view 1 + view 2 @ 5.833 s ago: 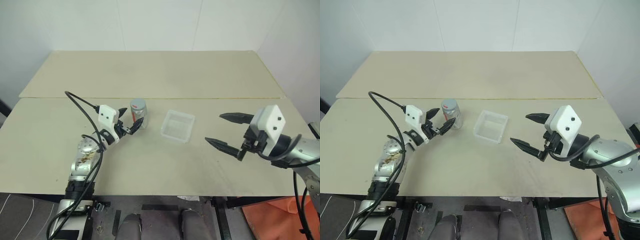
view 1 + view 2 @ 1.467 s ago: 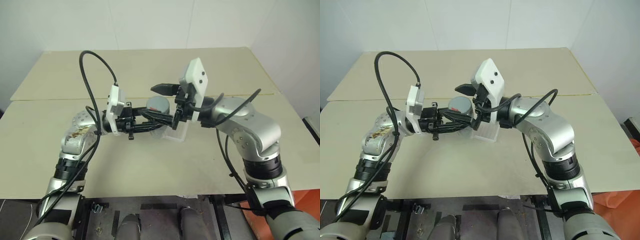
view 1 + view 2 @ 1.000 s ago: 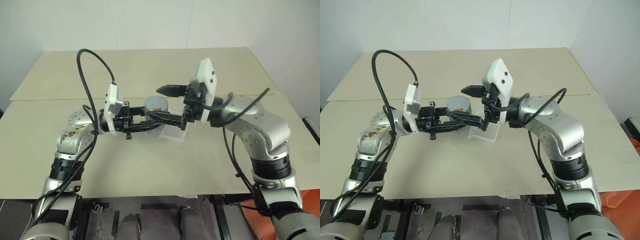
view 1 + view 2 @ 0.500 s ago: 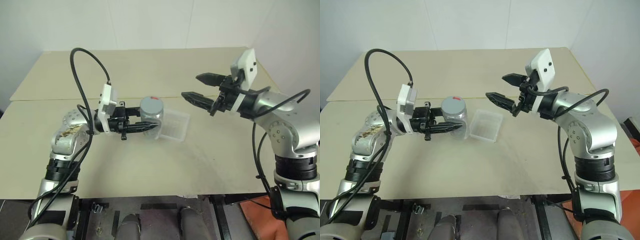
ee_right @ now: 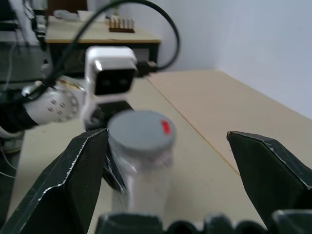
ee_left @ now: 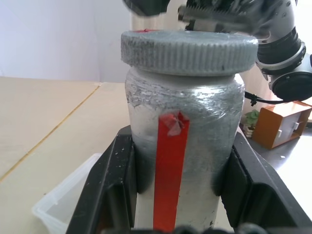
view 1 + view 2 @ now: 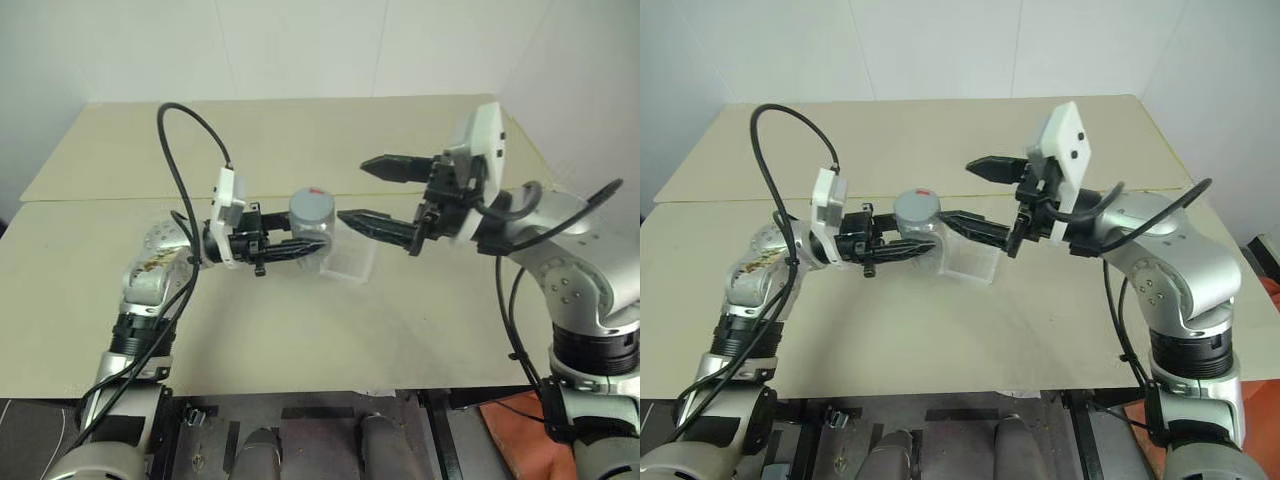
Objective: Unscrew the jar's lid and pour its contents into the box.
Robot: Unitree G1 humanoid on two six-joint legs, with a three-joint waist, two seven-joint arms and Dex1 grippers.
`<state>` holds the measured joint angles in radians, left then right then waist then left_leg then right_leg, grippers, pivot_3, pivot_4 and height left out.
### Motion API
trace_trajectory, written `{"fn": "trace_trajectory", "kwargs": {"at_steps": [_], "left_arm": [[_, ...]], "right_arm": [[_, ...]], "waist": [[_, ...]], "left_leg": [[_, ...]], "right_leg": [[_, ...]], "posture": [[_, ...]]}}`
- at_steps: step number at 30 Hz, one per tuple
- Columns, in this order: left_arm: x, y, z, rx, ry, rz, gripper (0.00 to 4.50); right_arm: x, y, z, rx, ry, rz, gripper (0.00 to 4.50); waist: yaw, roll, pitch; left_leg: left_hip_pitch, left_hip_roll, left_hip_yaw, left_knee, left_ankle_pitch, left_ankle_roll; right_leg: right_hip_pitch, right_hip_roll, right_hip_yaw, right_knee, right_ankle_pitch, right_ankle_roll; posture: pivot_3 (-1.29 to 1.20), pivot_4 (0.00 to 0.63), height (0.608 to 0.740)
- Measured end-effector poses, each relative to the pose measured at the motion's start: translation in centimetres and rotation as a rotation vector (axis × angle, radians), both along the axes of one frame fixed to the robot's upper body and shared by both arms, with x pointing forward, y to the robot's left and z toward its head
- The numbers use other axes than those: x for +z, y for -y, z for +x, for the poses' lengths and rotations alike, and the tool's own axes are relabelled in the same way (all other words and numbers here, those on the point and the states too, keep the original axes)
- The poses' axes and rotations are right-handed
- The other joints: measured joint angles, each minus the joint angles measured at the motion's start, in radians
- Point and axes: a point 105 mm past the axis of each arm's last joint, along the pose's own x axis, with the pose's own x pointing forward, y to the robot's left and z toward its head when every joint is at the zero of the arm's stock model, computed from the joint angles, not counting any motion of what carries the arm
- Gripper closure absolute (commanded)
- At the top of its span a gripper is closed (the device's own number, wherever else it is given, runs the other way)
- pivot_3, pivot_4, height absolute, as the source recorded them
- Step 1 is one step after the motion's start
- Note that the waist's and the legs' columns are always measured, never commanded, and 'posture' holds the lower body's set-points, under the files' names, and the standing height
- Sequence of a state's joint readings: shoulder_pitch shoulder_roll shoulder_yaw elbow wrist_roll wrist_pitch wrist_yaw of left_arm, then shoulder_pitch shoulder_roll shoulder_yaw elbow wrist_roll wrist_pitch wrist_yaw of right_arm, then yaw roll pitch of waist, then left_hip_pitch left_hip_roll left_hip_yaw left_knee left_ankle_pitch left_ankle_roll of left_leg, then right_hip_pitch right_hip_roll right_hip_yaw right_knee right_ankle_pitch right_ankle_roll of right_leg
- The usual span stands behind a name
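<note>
Above the table (image 7: 300, 330), between my two arms, I hold the jar (image 7: 312, 222) in the air with the left gripper (image 7: 297, 249); its two black fingers (image 6: 112, 180) are clamped on the silvery body, one on each side, below the lid (image 6: 189, 51). The jar stands upright and the lid is on, so I judge the unscrewing step is not finished; nothing is poured. The box (image 7: 350, 262) lies on the table just behind and below the jar, partly hidden by it. I cannot see the contents through the wall of the jar.

My right gripper (image 7: 382, 192) points toward the jar from the other side, with its fingers spread wide and nothing between them. One finger is higher, the other lower and close to the jar, but neither touches the lid, as far as I can tell.

For the next move I think the right gripper must come over the lid, take its ribbed edge from two sides and turn it, while the left arm keeps the jar steady. Both forearms are about level and face each other.
</note>
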<state>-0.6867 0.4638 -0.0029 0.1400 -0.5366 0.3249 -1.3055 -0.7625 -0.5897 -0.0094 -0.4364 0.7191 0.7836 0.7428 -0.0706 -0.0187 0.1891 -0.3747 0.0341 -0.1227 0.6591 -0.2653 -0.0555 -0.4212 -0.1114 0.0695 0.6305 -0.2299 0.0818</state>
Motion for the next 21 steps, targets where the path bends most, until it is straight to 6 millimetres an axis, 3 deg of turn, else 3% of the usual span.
{"fn": "trace_trajectory", "kwargs": {"at_steps": [10, 21], "left_arm": [[0.3, 0.8, 0.0, -0.016, 0.018, -0.020, 2.62], [0.5, 0.7, -0.3, -0.017, 0.033, -0.009, 2.62]], "right_arm": [[-0.5, -3.5, 1.1, 0.014, -0.021, -0.009, 0.03], [-0.9, -3.4, 2.0, 0.000, -0.039, -0.016, 0.03]], "waist": [[0.001, 0.000, 0.000], [0.001, 0.000, 0.000]], "left_leg": [[0.000, 0.000, 0.000, 0.000, 0.000, 0.000], [0.000, 0.000, 0.000, 0.000, 0.000, 0.000]], "right_leg": [[0.000, 0.000, 0.000, 0.000, 0.000, 0.000], [0.000, 0.000, 0.000, 0.000, 0.000, 0.000]], "posture": [[0.00, 0.150, 0.740], [0.00, 0.150, 0.740]]}}
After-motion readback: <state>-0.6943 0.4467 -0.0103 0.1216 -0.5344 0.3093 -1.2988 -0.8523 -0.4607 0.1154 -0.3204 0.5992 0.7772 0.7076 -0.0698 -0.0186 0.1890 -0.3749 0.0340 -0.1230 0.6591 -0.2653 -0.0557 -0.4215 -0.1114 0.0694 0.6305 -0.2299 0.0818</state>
